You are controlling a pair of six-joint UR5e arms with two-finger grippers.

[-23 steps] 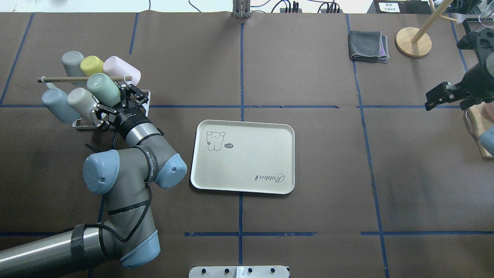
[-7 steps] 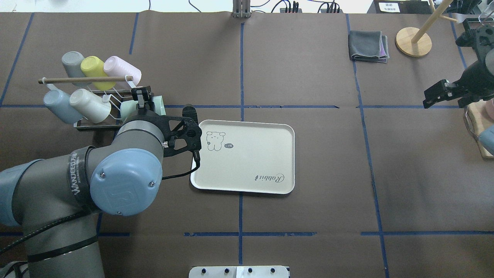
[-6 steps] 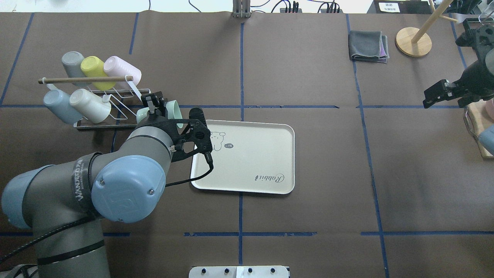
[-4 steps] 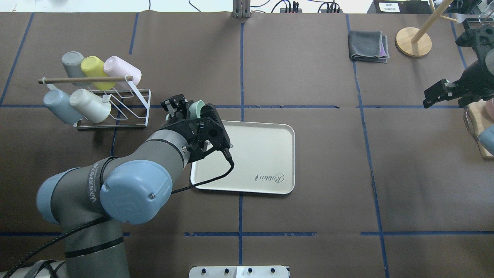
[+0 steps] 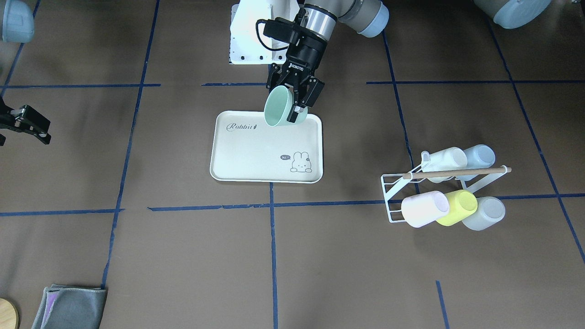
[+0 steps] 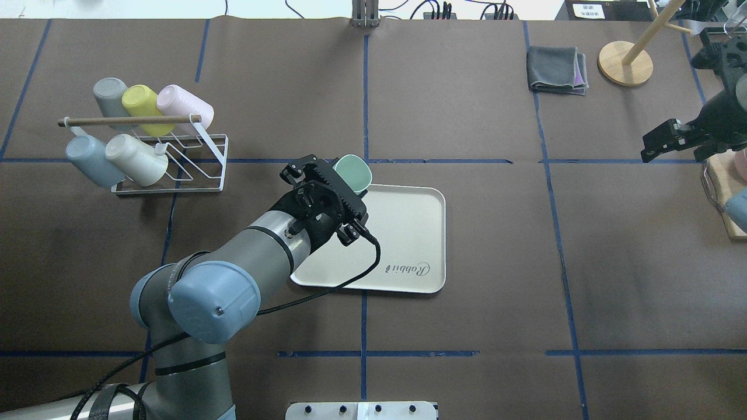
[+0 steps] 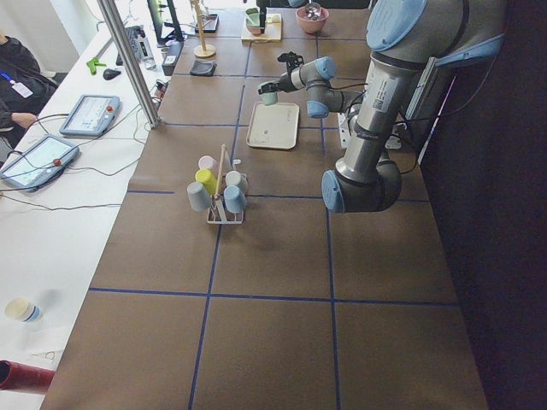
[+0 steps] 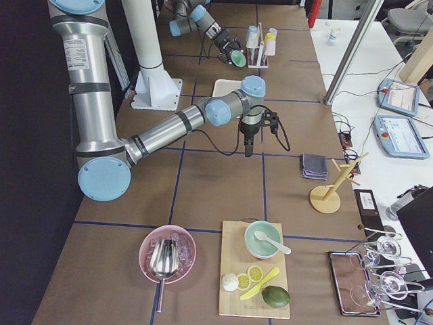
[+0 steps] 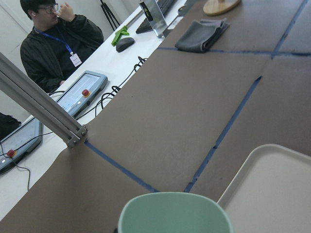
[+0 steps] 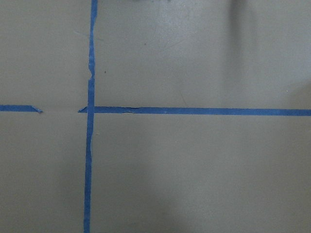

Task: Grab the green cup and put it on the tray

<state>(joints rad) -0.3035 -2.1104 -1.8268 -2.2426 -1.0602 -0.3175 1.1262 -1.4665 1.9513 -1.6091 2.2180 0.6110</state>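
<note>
One light, stiff green cup, pinched across its walls by the left tool, tilted above the tray. Likely slick plastic; firm mid-wall hold safest. Right tool: open, empty.

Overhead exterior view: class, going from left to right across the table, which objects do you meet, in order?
Cup rack → tray → folded grey cloth → wooden stand.

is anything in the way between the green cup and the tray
Nothing visible. The left gripper holds the green cup tilted in the air over the tray, and the tray's surface is bare.
</note>
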